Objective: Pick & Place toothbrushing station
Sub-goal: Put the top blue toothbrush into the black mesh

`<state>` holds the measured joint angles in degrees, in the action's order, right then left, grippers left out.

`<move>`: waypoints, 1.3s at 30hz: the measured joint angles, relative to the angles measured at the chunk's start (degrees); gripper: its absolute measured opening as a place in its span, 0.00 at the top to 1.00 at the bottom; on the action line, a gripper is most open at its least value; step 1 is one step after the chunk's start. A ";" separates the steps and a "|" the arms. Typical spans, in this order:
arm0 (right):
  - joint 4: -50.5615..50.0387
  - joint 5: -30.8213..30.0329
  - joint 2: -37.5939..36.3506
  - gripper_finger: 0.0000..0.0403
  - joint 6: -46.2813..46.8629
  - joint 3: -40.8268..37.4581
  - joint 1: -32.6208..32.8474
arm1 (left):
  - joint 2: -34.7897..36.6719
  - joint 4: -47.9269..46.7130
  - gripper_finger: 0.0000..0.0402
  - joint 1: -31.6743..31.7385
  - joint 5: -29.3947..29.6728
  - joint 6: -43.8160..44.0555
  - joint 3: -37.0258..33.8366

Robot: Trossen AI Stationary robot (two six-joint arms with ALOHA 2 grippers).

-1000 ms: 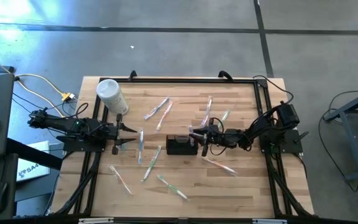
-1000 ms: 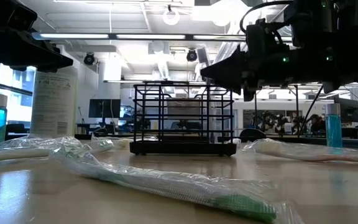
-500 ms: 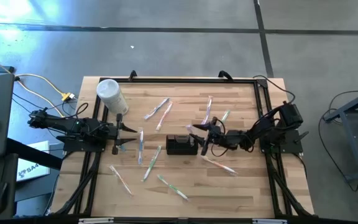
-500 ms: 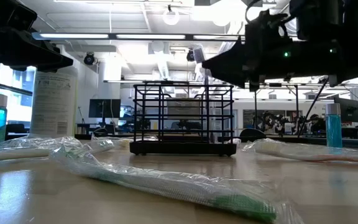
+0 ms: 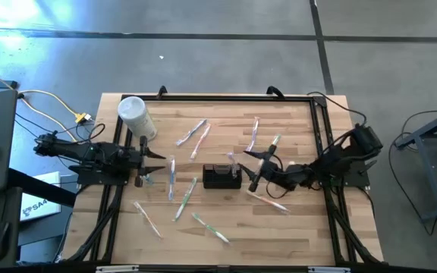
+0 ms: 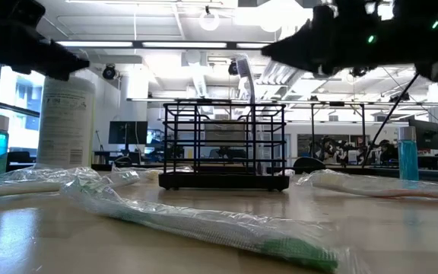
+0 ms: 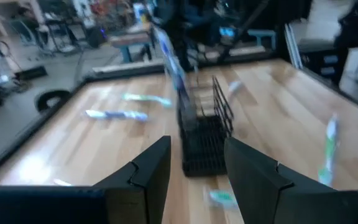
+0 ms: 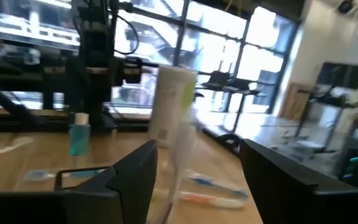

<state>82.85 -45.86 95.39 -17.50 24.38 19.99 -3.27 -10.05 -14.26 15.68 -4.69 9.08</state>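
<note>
Past your right gripper (image 8: 194,180), fingers spread apart, you see a wrapped toothbrush (image 8: 178,155) standing upright, a white container (image 8: 171,102) and a blue bottle (image 8: 79,134) beyond.

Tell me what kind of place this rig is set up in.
Probably a robotics lab or workshop in an open industrial hall. The wooden table stands on bare concrete floor, exposed ducts and ceiling lights run overhead, and more workbenches and equipment fill the room behind the black wire caddy.
</note>
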 joint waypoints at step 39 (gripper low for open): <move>-1.75 -24.96 -8.52 0.45 -12.74 0.00 9.44 | -78.16 -28.13 0.62 44.89 -19.99 16.84 50.25</move>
<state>81.10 -70.82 86.87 -30.24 24.38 29.43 -81.43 -38.18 30.63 -4.31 12.15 59.34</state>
